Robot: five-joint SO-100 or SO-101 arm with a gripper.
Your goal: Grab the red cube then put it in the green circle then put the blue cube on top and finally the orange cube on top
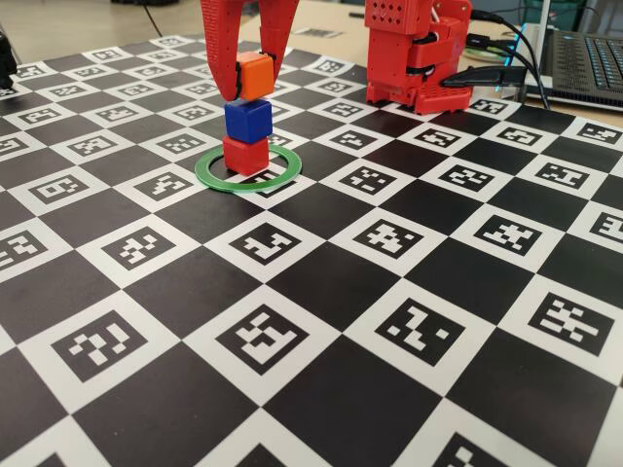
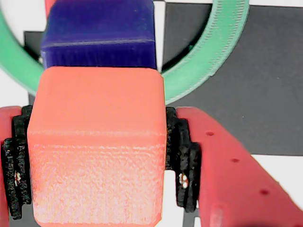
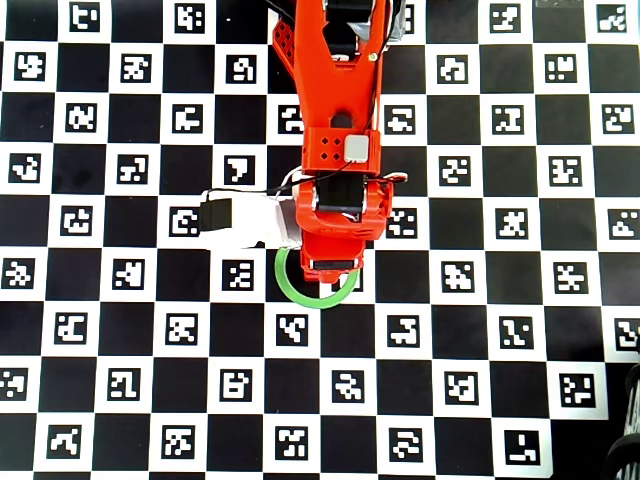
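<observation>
In the fixed view the red cube stands inside the green circle, and the blue cube sits on top of it. My gripper is shut on the orange cube, holding it just over the blue cube; I cannot tell whether the two touch. The wrist view shows the orange cube clamped between black pads, with the blue cube and the green circle beyond it. From overhead the arm hides all three cubes, and only part of the green circle shows.
A black-and-white marker mat covers the table. The arm's red base stands at the back right in the fixed view, with cables and a laptop beside it. A white camera mount juts left from the wrist.
</observation>
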